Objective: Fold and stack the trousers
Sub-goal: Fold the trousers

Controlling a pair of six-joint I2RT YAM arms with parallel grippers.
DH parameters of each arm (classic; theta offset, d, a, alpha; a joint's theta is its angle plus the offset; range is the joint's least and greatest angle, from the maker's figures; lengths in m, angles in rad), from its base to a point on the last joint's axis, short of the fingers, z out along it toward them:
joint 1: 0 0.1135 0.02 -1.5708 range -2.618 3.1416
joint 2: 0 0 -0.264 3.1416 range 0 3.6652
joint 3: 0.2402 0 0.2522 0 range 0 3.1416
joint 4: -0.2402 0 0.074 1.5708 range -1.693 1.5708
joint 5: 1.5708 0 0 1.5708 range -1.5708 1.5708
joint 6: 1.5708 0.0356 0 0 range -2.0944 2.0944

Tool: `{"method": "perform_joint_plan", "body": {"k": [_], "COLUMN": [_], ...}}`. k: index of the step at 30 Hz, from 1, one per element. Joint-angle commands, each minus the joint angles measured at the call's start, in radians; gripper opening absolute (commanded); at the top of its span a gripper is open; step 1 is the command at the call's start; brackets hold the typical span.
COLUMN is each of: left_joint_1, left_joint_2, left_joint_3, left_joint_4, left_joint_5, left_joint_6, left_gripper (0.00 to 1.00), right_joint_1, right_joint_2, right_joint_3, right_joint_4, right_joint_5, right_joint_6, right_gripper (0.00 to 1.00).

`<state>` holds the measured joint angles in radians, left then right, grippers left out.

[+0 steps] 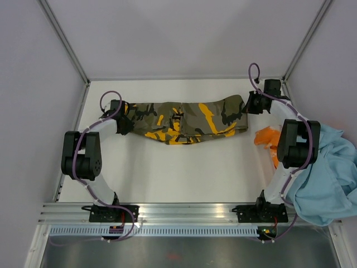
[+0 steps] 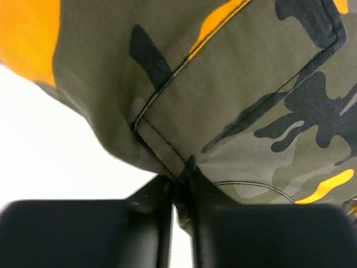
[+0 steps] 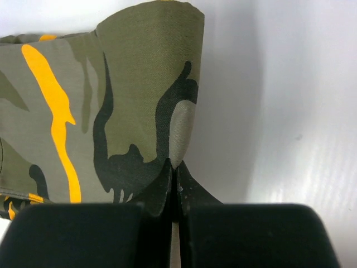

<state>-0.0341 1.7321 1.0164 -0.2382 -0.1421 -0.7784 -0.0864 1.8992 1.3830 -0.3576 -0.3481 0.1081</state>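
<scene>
Left gripper (image 1: 126,118): jaws nearly together, clamped on a stitched seam of the trousers (image 1: 189,120). In the left wrist view, cloth bunches into the narrow slot between the black fingers (image 2: 150,223).

Right gripper (image 1: 249,104): jaws pressed together, pinching the outer side edge of the trousers' other end. The fingertips (image 3: 167,184) meet on the cloth.

Trousers: camouflage, olive-grey with black and yellow-orange blotches. They are drawn out as one long band across the far half of the bench (image 1: 184,167), one end near the left edge and the other near the far right corner, sagging slightly toward the near side at mid-length. Whether the band rests on the surface or hangs just above it, I cannot tell.

Bench: white, with plain pale walls on three sides and an aluminium rail (image 1: 184,212) along the near edge carrying both arm bases. Orange garment (image 1: 266,137) lies at the right edge, partly behind the right arm. Light-blue garment (image 1: 326,173) is heaped over the right edge.
</scene>
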Motion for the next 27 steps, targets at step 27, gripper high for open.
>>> {"method": "perform_joint_plan", "body": {"k": [27], "left_joint_1": [-0.362], "left_joint_2": [-0.445], "left_joint_3": [-0.289], "left_joint_4": [-0.216], "left_joint_5": [-0.042], "left_joint_6": [-0.124], "left_gripper": [0.37], "right_joint_1": [-0.204], "right_joint_2": [-0.189], "right_joint_3": [0.022], "right_joint_4": [-0.095], "right_joint_5": [-0.063], "right_joint_6": [-0.055], "right_gripper": [0.0]}}
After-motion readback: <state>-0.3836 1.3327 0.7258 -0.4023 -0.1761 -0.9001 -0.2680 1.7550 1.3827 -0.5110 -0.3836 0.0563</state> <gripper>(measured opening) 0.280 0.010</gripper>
